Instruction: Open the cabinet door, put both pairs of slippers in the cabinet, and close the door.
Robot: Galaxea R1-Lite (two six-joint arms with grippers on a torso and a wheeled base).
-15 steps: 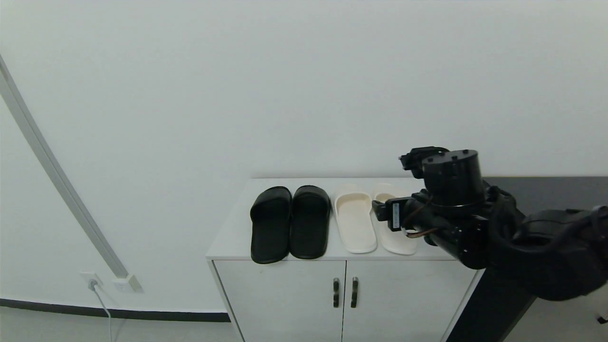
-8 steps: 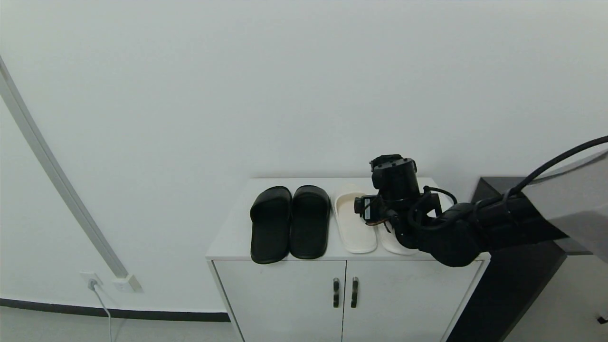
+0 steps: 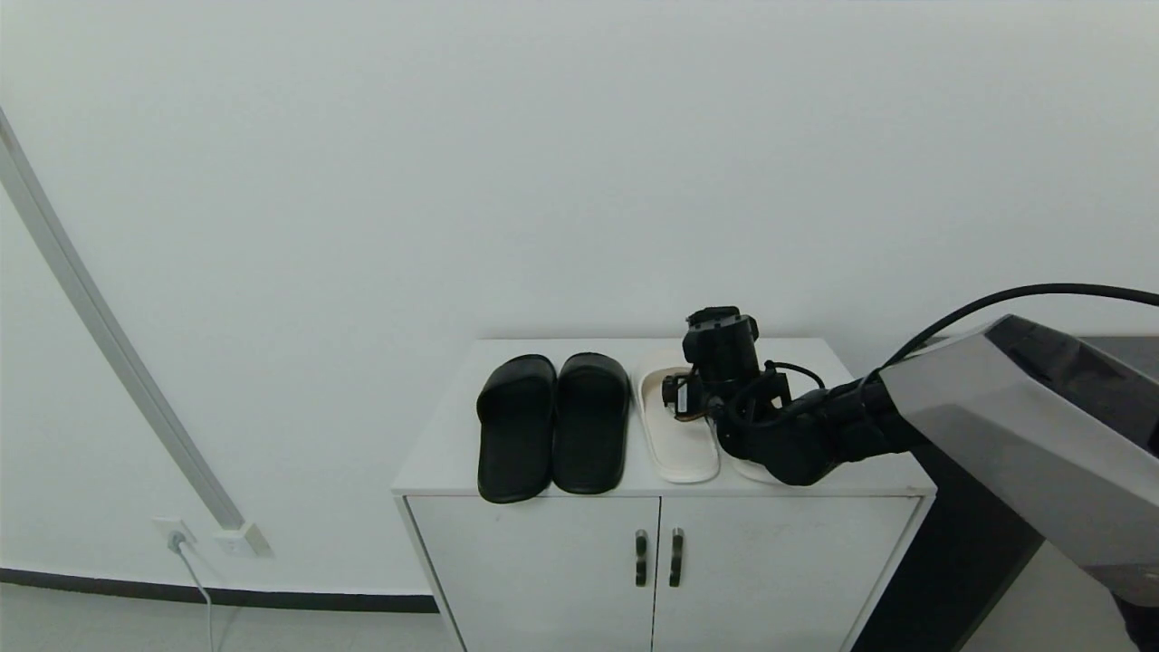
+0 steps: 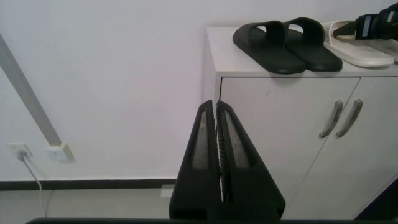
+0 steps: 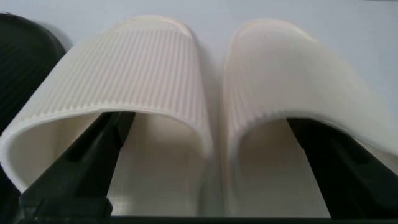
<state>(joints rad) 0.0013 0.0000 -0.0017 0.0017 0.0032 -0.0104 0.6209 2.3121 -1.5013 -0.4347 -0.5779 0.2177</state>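
A pair of black slippers (image 3: 552, 426) and a pair of white slippers (image 3: 677, 439) lie side by side on the white cabinet's top (image 3: 439, 457). Both cabinet doors (image 3: 543, 570) are closed, with two dark handles (image 3: 657, 557) at the middle. My right gripper (image 5: 211, 134) sits at the white pair (image 5: 155, 74), open wide, with one finger (image 5: 93, 155) under one strap and the other finger (image 5: 336, 155) under the other strap. My left gripper (image 4: 216, 118) hangs low, left of the cabinet (image 4: 280, 124), shut on nothing.
The cabinet stands against a white wall. A wall socket with a cable (image 3: 177, 536) and a slanted grey conduit (image 3: 100, 326) are to the left. A dark unit (image 3: 951, 561) stands right of the cabinet.
My right arm has moved forward and to the left over the cabinet top, bringing its gripper onto the white slippers. The slippers and doors have not moved.
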